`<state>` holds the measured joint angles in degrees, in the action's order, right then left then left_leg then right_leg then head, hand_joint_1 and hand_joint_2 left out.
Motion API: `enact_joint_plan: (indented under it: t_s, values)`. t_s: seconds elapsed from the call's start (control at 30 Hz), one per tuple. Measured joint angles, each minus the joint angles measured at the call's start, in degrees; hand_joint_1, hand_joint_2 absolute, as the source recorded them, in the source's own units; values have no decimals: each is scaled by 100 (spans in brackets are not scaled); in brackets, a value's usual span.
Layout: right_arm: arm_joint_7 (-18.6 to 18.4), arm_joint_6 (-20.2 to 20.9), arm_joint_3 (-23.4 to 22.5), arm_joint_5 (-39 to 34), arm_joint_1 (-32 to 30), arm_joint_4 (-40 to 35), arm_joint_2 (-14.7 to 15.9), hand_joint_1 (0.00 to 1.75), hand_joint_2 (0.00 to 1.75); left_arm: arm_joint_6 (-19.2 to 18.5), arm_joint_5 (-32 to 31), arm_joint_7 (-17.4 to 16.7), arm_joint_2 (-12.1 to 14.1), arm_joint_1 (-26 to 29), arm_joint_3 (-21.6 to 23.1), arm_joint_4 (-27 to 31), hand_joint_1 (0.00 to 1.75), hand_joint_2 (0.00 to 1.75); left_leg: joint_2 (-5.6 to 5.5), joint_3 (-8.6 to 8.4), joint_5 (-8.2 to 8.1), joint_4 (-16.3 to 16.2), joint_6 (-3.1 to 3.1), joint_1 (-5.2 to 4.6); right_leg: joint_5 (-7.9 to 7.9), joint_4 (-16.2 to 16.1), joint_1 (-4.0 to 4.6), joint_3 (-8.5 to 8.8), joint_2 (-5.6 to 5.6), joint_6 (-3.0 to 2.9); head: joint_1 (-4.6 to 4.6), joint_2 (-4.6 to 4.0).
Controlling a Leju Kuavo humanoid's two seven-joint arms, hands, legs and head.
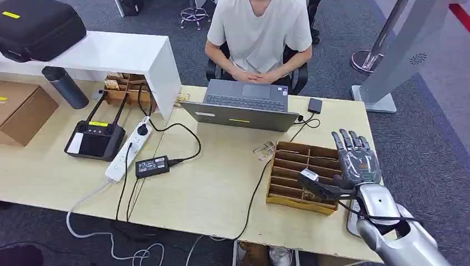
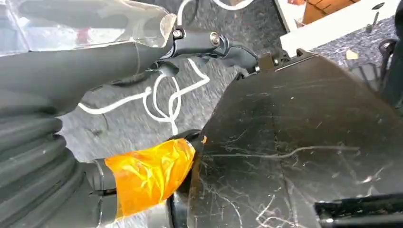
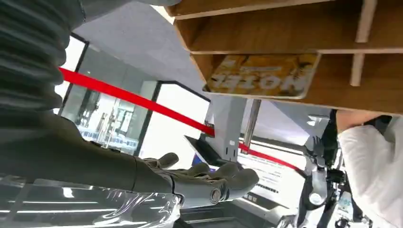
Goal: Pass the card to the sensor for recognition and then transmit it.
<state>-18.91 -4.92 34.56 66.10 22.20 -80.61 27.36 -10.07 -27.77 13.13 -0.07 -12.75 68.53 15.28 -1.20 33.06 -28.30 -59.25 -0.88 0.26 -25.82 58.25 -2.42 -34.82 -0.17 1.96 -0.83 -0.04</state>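
Currently: my right hand (image 1: pixel 354 158), fingers spread and holding nothing, hovers beside the wooden organizer (image 1: pixel 304 174) on the table (image 1: pixel 210 188). Card (image 3: pixel 263 76) lies in an organizer compartment, not yet picked. Scanning and handover outstanding. Left hand (image 2: pixel 204 42): state unclear.

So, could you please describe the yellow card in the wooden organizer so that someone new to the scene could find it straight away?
Start at the long wooden table and find the slotted wooden organizer near the robot's right hand, in front of the laptop. In the right wrist view, the card lies in one of its compartments. It is yellow with large pale lettering, while the compartments seen around it hold nothing.
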Motion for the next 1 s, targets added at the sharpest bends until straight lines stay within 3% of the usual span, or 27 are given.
enact_joint_plan:
  t_s: [0.2, 0.6, 1.0]
  values:
    - [92, -31, -166, 7, -72, 120, 0, 0, 175, -90, 337, 256, 122, 75, -232, 0, 0, 175, -8, -4, 0, 0, 0, -1, -5, -1, -2, 8, -8, 4, 2, 0]
    - [94, -42, -249, 7, -91, 210, 0, 0, 175, -121, 357, 274, 151, 129, -398, 0, 0, 175, -15, -23, -3, 0, 10, -10, -8, -4, -11, 30, -17, 9, 0, 0]
    - [175, -61, -306, -138, -167, 109, 0, 0, 175, -269, 1601, 462, 284, 380, -807, -7, 0, 175, -22, -28, -7, 0, 17, -17, -13, -3, -18, 34, -18, 15, 2, 0]
